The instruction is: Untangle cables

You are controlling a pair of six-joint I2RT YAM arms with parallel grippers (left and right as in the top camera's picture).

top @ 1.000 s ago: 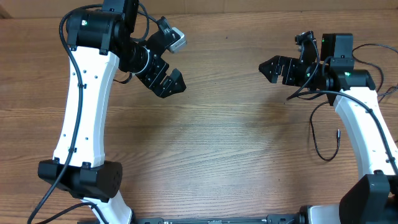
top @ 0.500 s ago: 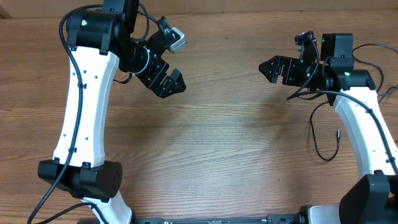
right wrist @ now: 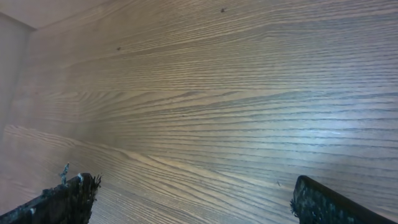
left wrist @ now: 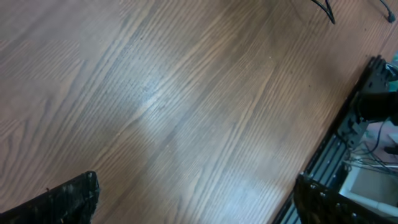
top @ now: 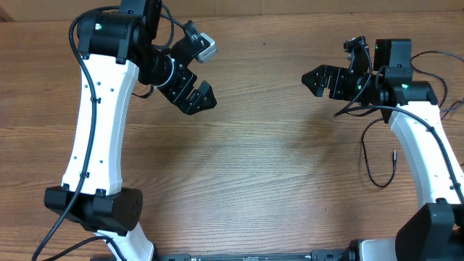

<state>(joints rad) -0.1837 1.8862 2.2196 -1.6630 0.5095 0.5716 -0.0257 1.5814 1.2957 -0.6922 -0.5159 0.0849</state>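
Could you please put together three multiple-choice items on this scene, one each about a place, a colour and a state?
1. Where does the thin black cable lie on the table?
A. at the far left edge
B. in the middle, between the arms
C. close beside the right arm

2. What colour is the left arm's long link?
A. white
B. red
C. yellow

3. How do the left pincer and right pincer stand?
A. both shut on the cable
B. both open, holding nothing
C. left open, right shut

Answers:
1 C, as the overhead view shows it curling next to that arm.
2 A, as the link is white between black joints.
3 B, as each wrist view shows jaws spread wide with only bare wood between them.
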